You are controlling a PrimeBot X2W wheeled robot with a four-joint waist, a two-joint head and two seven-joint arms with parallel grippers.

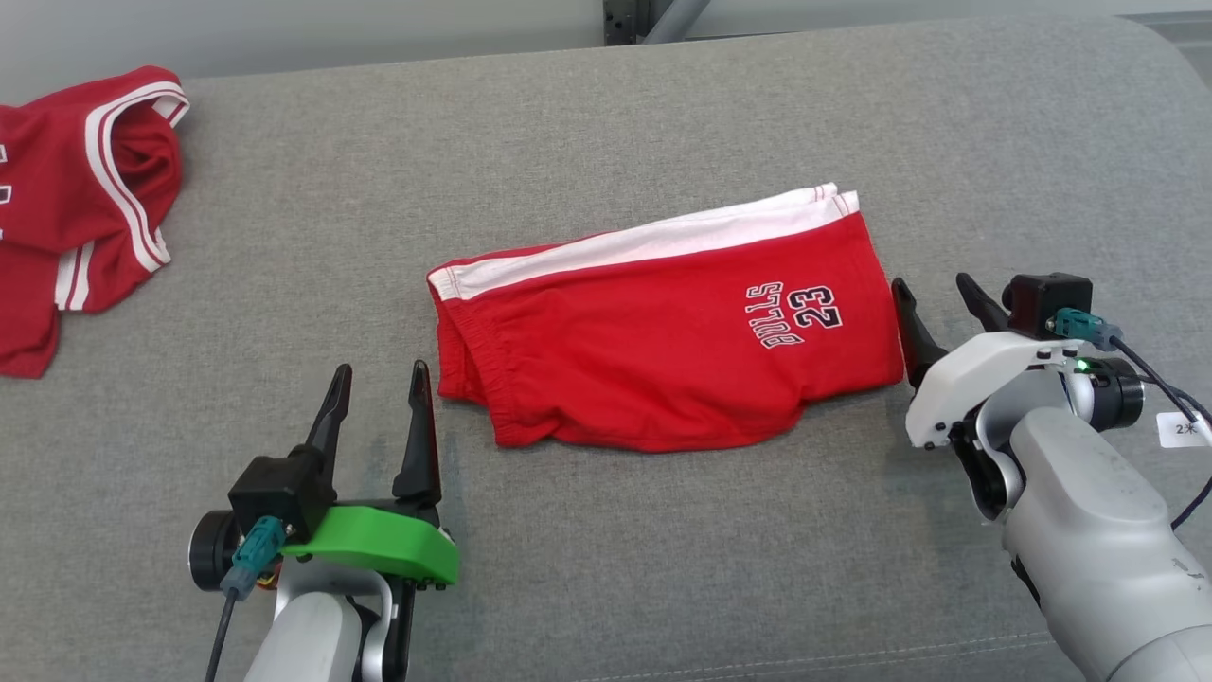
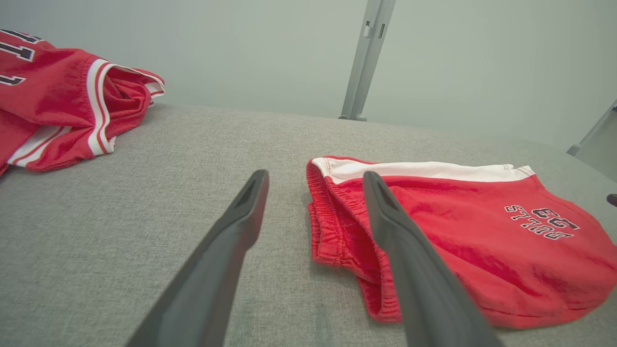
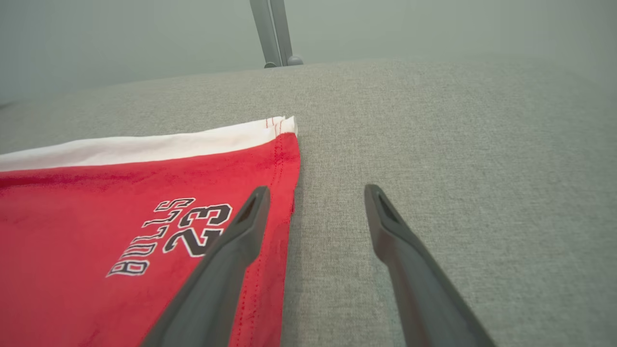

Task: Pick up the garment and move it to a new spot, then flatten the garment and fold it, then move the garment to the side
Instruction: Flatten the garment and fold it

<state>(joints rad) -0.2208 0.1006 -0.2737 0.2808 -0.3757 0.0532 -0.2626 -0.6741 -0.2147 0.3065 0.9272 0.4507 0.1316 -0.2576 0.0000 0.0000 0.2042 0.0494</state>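
Note:
Red shorts (image 1: 663, 332) with a white side stripe and "BULLS 23" print lie folded in half in the middle of the grey cushion. My left gripper (image 1: 379, 377) stands open just left of the elastic waistband (image 2: 337, 226), holding nothing. My right gripper (image 1: 933, 289) is open beside the shorts' right hem (image 3: 284, 193), its left finger (image 3: 241, 231) over the hem's edge, nothing between the fingers. The shorts (image 3: 120, 217) reach across the left half of the right wrist view.
A second red garment (image 1: 76, 199) with white trim lies crumpled at the cushion's far left (image 2: 62, 111). A grey metal post (image 2: 361, 62) stands behind the cushion's back edge. Bare grey fabric (image 1: 663, 568) stretches in front of the shorts.

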